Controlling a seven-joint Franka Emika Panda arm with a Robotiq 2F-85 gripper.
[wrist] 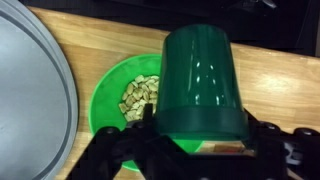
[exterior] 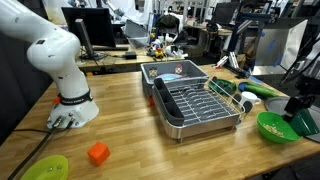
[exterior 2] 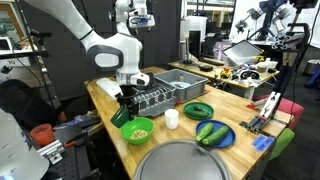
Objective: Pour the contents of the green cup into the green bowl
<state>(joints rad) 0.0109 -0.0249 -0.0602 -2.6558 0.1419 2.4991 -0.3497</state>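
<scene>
In the wrist view my gripper (wrist: 200, 137) is shut on the dark green cup (wrist: 202, 75). The cup lies tipped over, its closed base toward the camera and its mouth pointing away over the lime-green bowl (wrist: 103, 105). Beige flakes (wrist: 138, 95) lie heaped in the bowl. In both exterior views the gripper (exterior 2: 126, 108) (exterior: 303, 117) hangs low right beside the bowl (exterior 2: 138, 139) (exterior: 264, 131) at the wooden table's end. The cup's inside is hidden.
A big grey round pan (wrist: 30, 90) (exterior 2: 185, 162) lies close beside the bowl. Further along are a white cup (exterior 2: 172, 119), a dark green plate (exterior 2: 198, 110), a blue plate with green vegetables (exterior 2: 213, 134) and a dish rack (exterior: 195, 100). An orange block (exterior: 97, 153) and a lime plate (exterior: 45, 168) sit near the robot base.
</scene>
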